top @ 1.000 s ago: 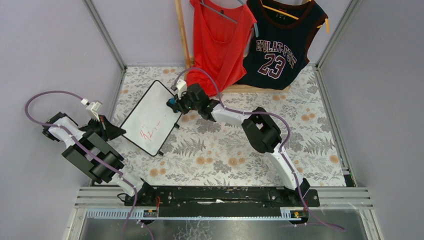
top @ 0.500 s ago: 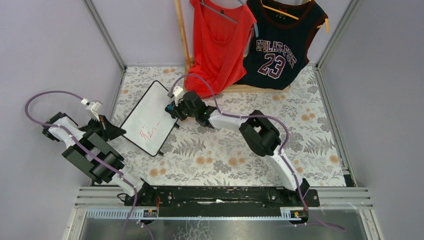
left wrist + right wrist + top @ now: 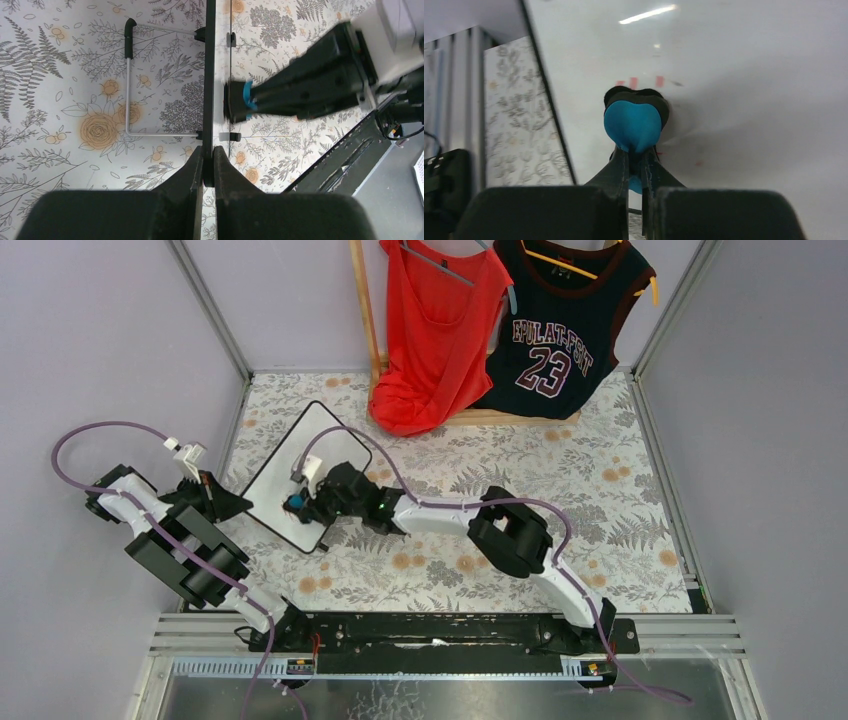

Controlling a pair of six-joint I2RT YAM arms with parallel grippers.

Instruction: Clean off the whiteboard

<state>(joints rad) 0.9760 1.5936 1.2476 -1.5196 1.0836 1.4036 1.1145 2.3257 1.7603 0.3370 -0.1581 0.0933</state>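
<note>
The whiteboard [image 3: 285, 475], white with a thin black frame, stands tilted at the left of the floral table. My left gripper [image 3: 243, 502] is shut on its left edge; in the left wrist view the frame [image 3: 209, 75] runs edge-on between the shut jaws. My right gripper [image 3: 303, 504] is shut on a blue eraser [image 3: 295, 504] and presses it on the board's lower part. In the right wrist view the eraser [image 3: 633, 122] rests on the white surface, with a few small red marks [image 3: 640, 81] just beyond it.
A red top [image 3: 435, 325] and a dark "23" jersey [image 3: 565, 325] hang on a wooden rack at the back. The board's wire stand [image 3: 129, 85] rests on the tablecloth. Purple cables loop over both arms. Grey walls close in both sides.
My right gripper has swept the eraser from the board's upper right edge down to its lower part, over the red writing. The left gripper and the board have stayed still.
</note>
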